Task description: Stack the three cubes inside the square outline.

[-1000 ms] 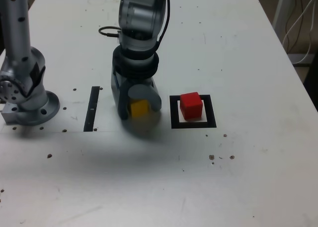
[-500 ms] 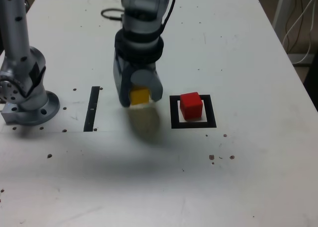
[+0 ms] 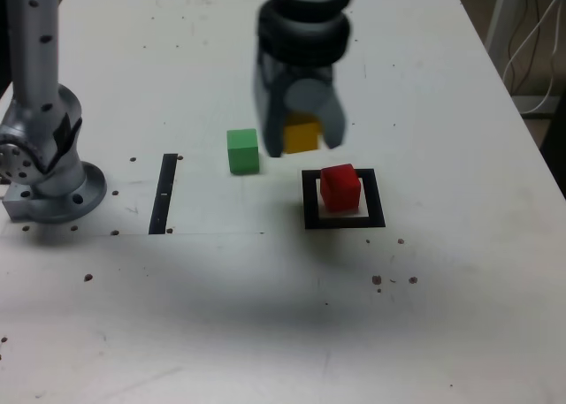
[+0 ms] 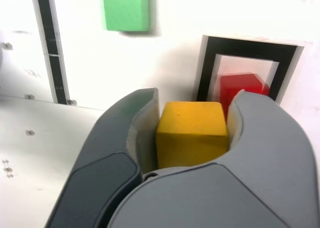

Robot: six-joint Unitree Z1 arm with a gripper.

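So the claw [image 3: 303, 143] has the yellow cube [image 3: 302, 134] clamped between its jaws, held up off the table [image 3: 442, 289]. Red cube [image 3: 340, 188] is sitting inside the square outline [image 3: 375, 199], and the green one [image 3: 243, 151] is on the table between the black strip [image 3: 164, 194] and that outline in the exterior view.

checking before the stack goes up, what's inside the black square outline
The red cube sits inside the square outline, on its white centre; the surface directly beneath the cube is covered.
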